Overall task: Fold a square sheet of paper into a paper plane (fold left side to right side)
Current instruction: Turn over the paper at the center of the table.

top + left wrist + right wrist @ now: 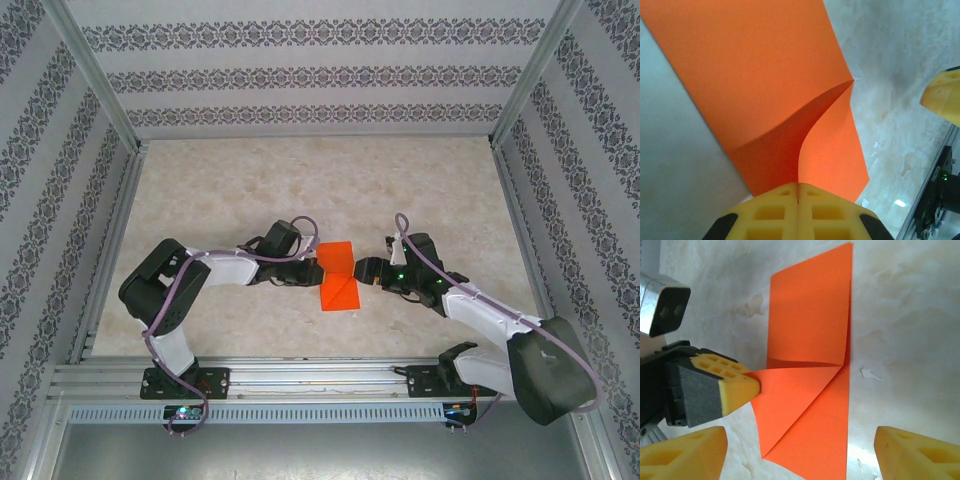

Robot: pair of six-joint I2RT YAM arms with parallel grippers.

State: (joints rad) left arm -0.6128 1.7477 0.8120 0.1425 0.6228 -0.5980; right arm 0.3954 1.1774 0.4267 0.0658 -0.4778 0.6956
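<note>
While the left gripper (798,192) is pinching the edge of the paper (810,325), jaws pressed fully together with the sheet caught right at their tips, I'm thinking the fold comes down to not rushing. If I were running it, I'd be carrying that pinched edge over in a low arc, straight away from the left jaws and toward the right ones. I'd be keeping it square so it lands on the far edge instead of skewing. The grip is only at the very tips, so any tug sideways is probably going to slip it or drag the whole sheet across the table (905,315).

The right gripper (801,440) is hanging just across from it with its jaws spread wide, holding nothing. The paper is sitting in front of the gap between them. That one looks well placed for pinning the flat part or pressing the crease once the edges meet.

As for the sheet: it's bright orange, plain and thin. The part beyond the left jaws is lying flat, while the pinched part is lifting off the table and curling into a soft bend. It's showing a sharp straight edge on the side farthest from the left jaws. A triangular flap is rising toward the pinch, but I can't tell how many layers it has.
</note>
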